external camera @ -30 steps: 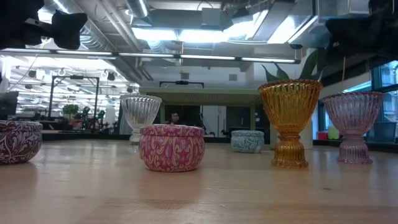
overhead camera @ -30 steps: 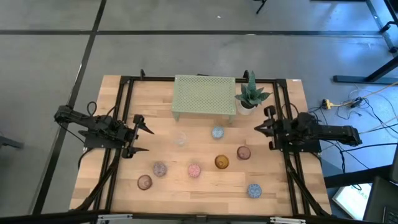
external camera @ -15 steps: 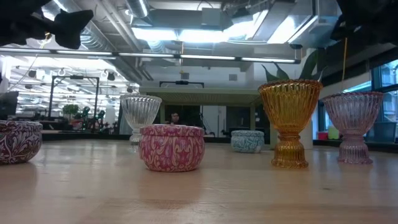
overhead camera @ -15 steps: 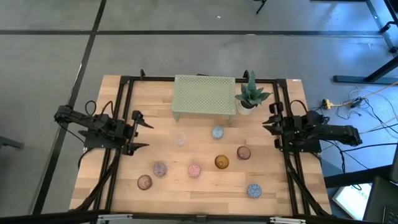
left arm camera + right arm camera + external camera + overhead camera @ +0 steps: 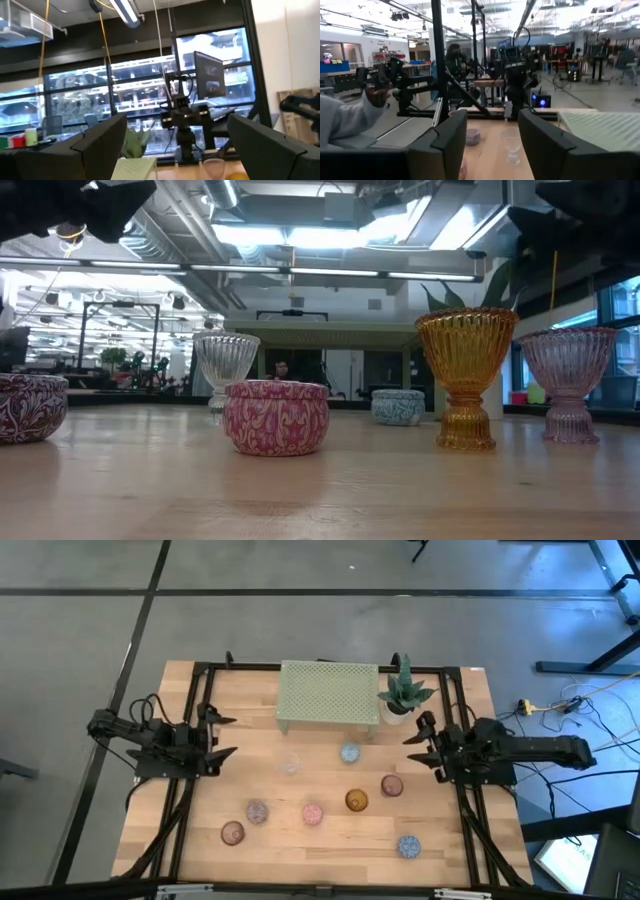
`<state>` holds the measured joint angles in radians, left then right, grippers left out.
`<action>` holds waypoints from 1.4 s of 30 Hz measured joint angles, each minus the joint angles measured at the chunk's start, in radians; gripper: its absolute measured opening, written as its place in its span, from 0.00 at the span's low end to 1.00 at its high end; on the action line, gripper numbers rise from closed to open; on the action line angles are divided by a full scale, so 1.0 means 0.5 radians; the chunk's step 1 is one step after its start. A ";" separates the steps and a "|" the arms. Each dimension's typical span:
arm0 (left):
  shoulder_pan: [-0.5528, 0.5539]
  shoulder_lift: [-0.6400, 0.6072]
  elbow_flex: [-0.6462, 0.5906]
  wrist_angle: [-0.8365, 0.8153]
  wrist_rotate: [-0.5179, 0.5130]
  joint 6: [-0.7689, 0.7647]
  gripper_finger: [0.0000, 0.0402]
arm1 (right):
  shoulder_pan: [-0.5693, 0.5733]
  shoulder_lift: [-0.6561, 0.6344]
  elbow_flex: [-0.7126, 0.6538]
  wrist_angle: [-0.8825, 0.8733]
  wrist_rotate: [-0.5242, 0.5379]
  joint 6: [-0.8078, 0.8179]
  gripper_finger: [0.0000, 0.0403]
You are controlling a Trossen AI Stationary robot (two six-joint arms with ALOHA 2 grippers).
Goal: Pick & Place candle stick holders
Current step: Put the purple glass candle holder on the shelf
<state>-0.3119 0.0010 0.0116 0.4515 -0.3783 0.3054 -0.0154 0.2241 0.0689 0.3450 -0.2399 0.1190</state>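
Note:
Several small holders stand on their bases on the wooden table [image 5: 150,840]: a clear one [image 5: 291,762], a blue one [image 5: 349,752], a mauve one [image 5: 391,785], an amber one [image 5: 356,801], a pink one [image 5: 312,812], and others nearer the front edge. The low view shows the pink one [image 5: 276,417], the amber goblet [image 5: 466,375] and the clear goblet [image 5: 226,360]. My left gripper [image 5: 222,737] is open and empty above the table's left side; it also shows in its wrist view [image 5: 175,127]. My right gripper [image 5: 416,748] is open and empty at the right, shown in its wrist view [image 5: 492,122].
A pale green perforated stand [image 5: 329,695] stands at the far middle, with a spiky potted plant [image 5: 402,695] to its right. A black frame [image 5: 195,690] runs along the table's sides. A person's grey sleeve [image 5: 342,120] shows beyond the table.
My left gripper has gone up and toward the table's far edge, staying open. My right gripper has shifted a little toward the right edge and back toward the left, opening on the way. The holders have not moved.

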 joint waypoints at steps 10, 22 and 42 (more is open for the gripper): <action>-0.001 0.010 -0.001 -0.013 -0.084 0.096 0.85 | 0.000 0.351 0.447 -0.430 -0.067 -0.043 0.46; -0.001 0.011 -0.001 -0.136 -0.148 -0.138 0.85 | 0.000 0.739 0.952 -1.343 -0.069 0.013 0.46; -0.001 0.391 0.183 -0.210 0.238 -0.498 0.47 | 0.000 1.212 0.961 -1.599 -0.048 -0.043 0.46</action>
<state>-0.3122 0.1966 0.1031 0.3467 -0.2592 0.0566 -0.0152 0.8301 0.5491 -0.4544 -0.2638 0.0975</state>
